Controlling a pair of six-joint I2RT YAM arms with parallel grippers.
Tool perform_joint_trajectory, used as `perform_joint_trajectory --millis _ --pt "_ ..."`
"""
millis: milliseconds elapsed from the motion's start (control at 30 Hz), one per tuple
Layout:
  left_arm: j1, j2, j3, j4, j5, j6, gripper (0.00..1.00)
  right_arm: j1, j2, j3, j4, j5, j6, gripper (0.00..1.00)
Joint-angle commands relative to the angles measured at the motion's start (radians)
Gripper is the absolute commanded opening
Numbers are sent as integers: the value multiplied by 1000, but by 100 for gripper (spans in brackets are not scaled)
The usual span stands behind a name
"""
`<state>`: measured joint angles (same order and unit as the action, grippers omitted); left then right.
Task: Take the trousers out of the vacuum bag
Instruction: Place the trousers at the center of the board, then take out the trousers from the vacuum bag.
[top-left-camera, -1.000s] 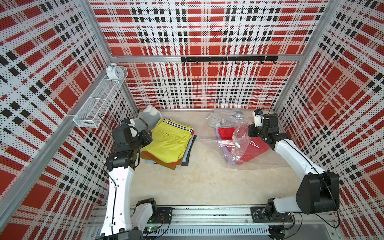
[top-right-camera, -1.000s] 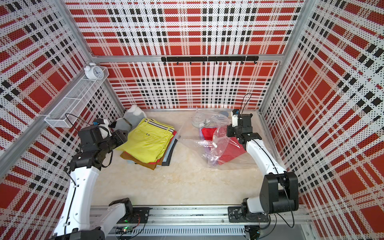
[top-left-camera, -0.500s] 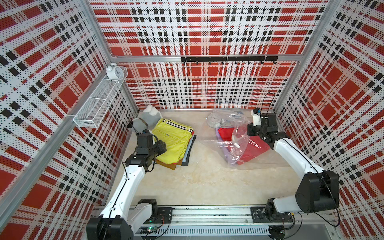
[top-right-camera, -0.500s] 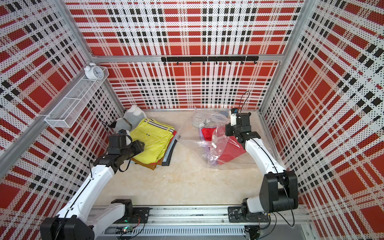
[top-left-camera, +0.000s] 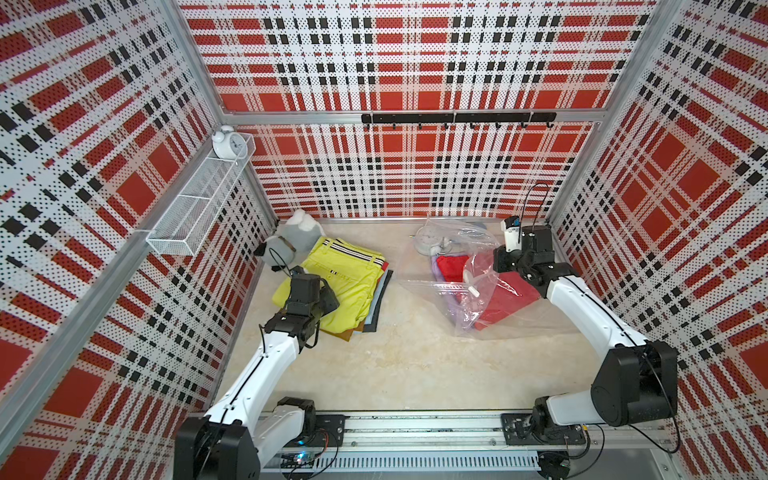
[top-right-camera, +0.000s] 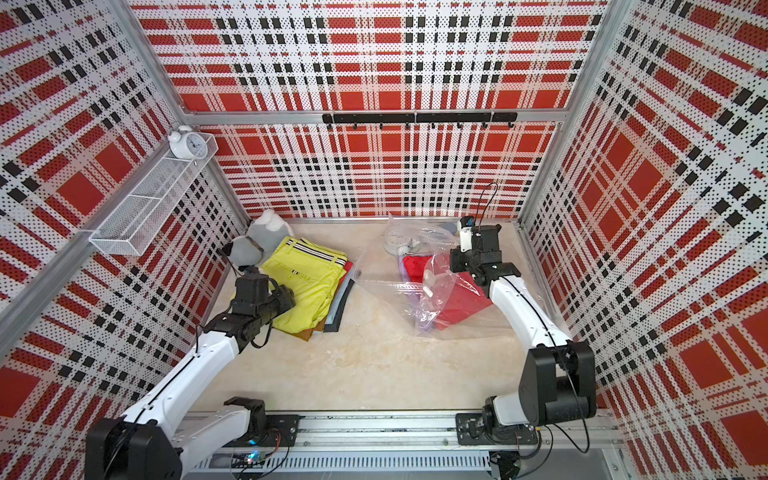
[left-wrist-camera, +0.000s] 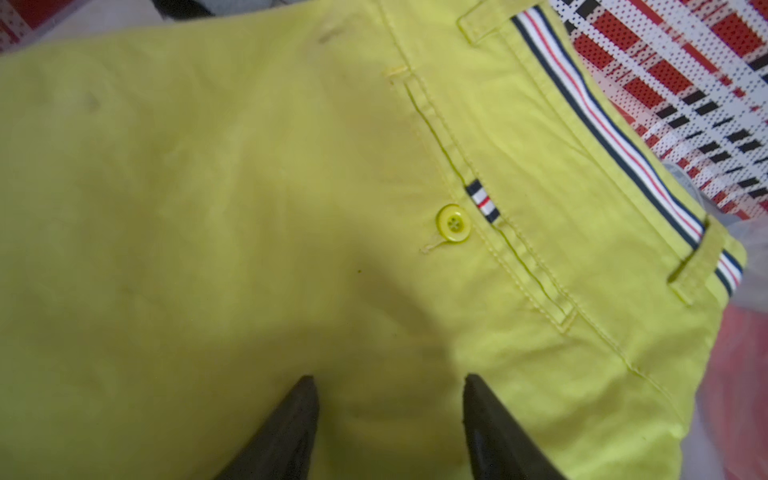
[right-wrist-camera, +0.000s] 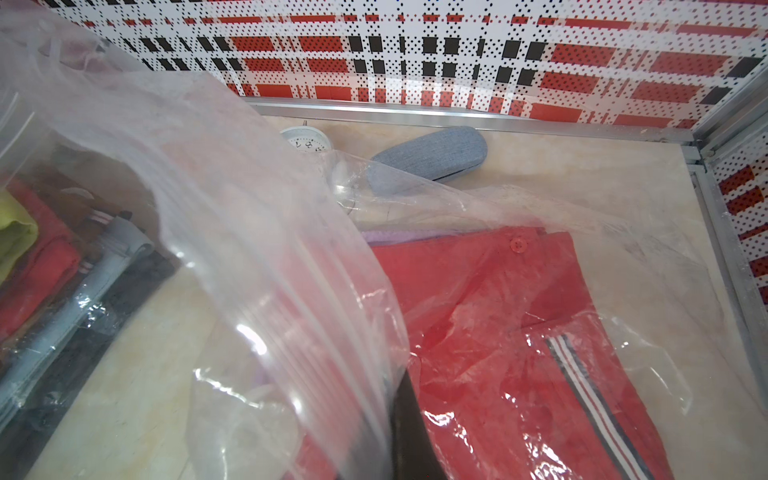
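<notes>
**Red pair lies in the bag; yellow-green pair tops the pile outside**

The left gripper (left-wrist-camera: 390, 399) hangs over the yellow-green trousers (left-wrist-camera: 291, 187), jaws well apart with nothing between them; whether the tips touch the cloth cannot be told. In both top views the arm's wrist covers the near part of that pair; of the pile (top-left-camera: 376, 307) beneath it only edges show, in red, mustard-brown, light blue and charcoal.

The right gripper (right-wrist-camera: 401, 432) is closed on a fold of the vacuum bag (right-wrist-camera: 249, 249), holding that film up off the table (top-left-camera: 415, 365); only one dark finger shows in the wrist view, the other lost behind plastic. The red trousers (right-wrist-camera: 498, 332) lie flat inside the bag, glare blurring their striped waistband; the lilac trousers (right-wrist-camera: 399, 237) show only as a thin strip at the red pair's far edge and down its left side.

A clock (right-wrist-camera: 307, 141) and a grey glasses case (right-wrist-camera: 432, 156) lie by the back wall, each partly behind film; a plush toy (top-left-camera: 291, 241) sits just beside the pile.
</notes>
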<state>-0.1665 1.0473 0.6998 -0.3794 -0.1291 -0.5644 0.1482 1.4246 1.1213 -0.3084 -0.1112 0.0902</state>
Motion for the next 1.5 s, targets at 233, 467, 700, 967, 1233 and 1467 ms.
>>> perform_joint_trajectory --millis 233,467,700,967,1233,1467 --pt "-289 211 336 80 -60 108 69 143 -59 106 -60 -4 -113 0" --pt "-425 395 449 263 131 102 71 244 -96 163 -112 -17 -183 0" --pt "-488 534 480 379 240 61 71 278 -143 191 -120 -44 -200 0" --pt "-523 691 502 508 354 -22 70 280 -170 211 -114 -75 -208 0" --pt "-541 827 509 596 408 -112 69 282 -171 207 -118 -73 -210 0" --pt "-551 939 530 690 464 -177 66 284 -173 189 -116 -68 -213 0"
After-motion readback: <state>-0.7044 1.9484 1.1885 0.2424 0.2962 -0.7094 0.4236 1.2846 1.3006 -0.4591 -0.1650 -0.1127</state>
